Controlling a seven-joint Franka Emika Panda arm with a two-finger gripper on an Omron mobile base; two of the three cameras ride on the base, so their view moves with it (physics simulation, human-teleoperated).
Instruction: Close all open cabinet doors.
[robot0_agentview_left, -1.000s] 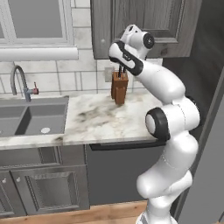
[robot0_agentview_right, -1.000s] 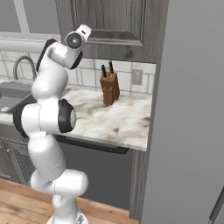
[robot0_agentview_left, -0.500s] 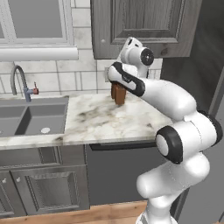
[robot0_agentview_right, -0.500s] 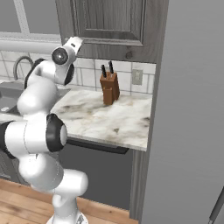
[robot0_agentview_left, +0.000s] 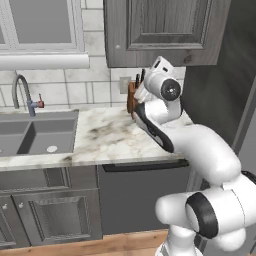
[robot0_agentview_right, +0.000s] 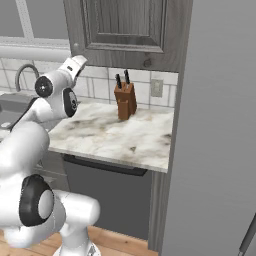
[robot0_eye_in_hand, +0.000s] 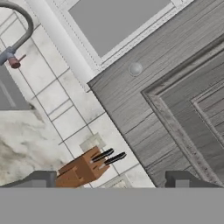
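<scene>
So the dark grey wood-grain wall cabinet door (robot0_eye_in_hand: 175, 105) with its small round silver knob (robot0_eye_in_hand: 135, 68) already looks flush above the marble counter (robot0_agentview_left: 110, 137), and with the gripper (robot0_eye_in_hand: 111, 178) spread wide and empty, I'd just back off cleanly and check for other doors.

Knife block (robot0_agentview_left: 133, 96) on the counter (robot0_agentview_left: 105, 140), back against the wall, cabinet door (robot0_agentview_left: 160, 31) at its twelve o'clock; sink (robot0_agentview_left: 30, 137) and faucet (robot0_agentview_left: 22, 92) off at nine o'clock.
</scene>
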